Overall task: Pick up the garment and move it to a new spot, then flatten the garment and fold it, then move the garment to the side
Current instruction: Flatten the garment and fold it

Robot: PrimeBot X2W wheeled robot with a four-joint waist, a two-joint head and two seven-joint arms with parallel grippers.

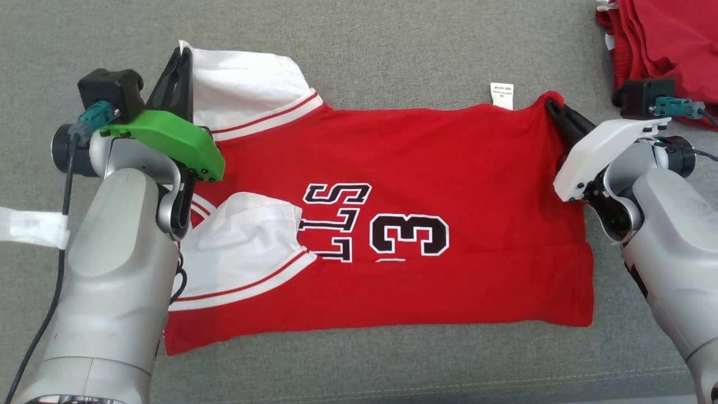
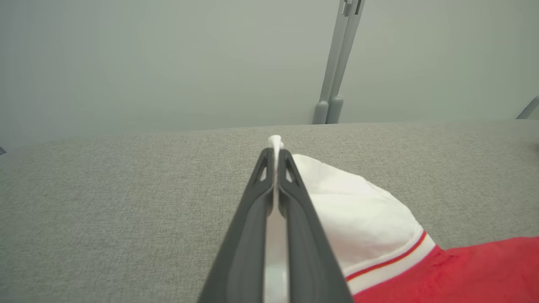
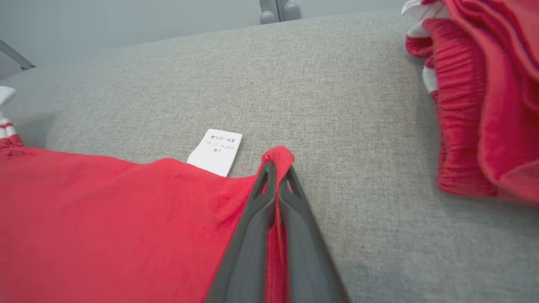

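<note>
Lettering on the red jersey point(image 1: 420, 168) is half buried under a folded-in red side point(image 1: 247, 235), and the care tag point(image 1: 501, 95) print is too tiny to read. Jersey's spread on the grey fabric point(image 1: 359, 45), left hand point(image 1: 182, 56) clamped on its far white sleeve corner, right hand point(image 1: 552, 106) pinched shut on the far red corner, forearms coming in from each side. There's a pile of red clothes point(image 1: 667, 39) far right, apart from the jersey.

A grey woven fabric surface point(image 1: 392, 45) meets a plain pale wall point(image 2: 168, 63) at its far edge, where a grey post point(image 2: 338, 63) rises.
</note>
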